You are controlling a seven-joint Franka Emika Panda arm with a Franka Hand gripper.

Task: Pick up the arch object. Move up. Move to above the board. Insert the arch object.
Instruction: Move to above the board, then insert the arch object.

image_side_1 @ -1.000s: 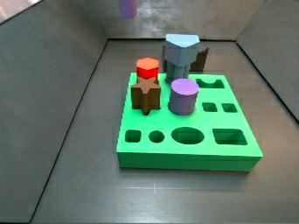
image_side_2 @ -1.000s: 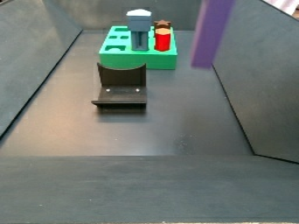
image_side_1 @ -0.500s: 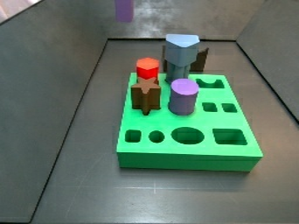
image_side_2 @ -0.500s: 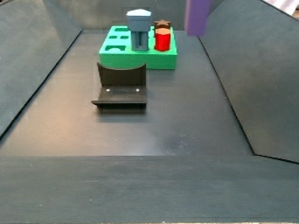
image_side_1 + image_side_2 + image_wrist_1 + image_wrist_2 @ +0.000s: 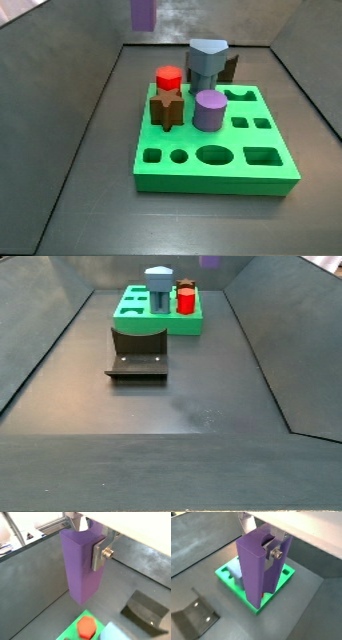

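My gripper (image 5: 84, 554) is shut on the arch object (image 5: 81, 567), a tall slim purple block, and holds it upright in the air. One silver finger (image 5: 98, 555) presses its flat side; the same shows in a wrist view (image 5: 275, 553) with the arch object (image 5: 256, 567) above the green board (image 5: 223, 576). In both side views only the arch object's lower end shows at the top edge (image 5: 142, 13) (image 5: 211, 260), high over the far side of the board (image 5: 214, 181) (image 5: 189, 325). The gripper itself is out of both side views.
On the board stand a grey-blue pentagonal block (image 5: 207, 62), a red piece (image 5: 168, 78), a brown piece (image 5: 166, 110) and a purple cylinder (image 5: 209, 110). The dark fixture (image 5: 138, 356) stands on the floor beside the board. Grey walls enclose the floor.
The gripper has carried the arch object across the floor toward the board; in a side view it shrank from large at the right to a small tip above the board.
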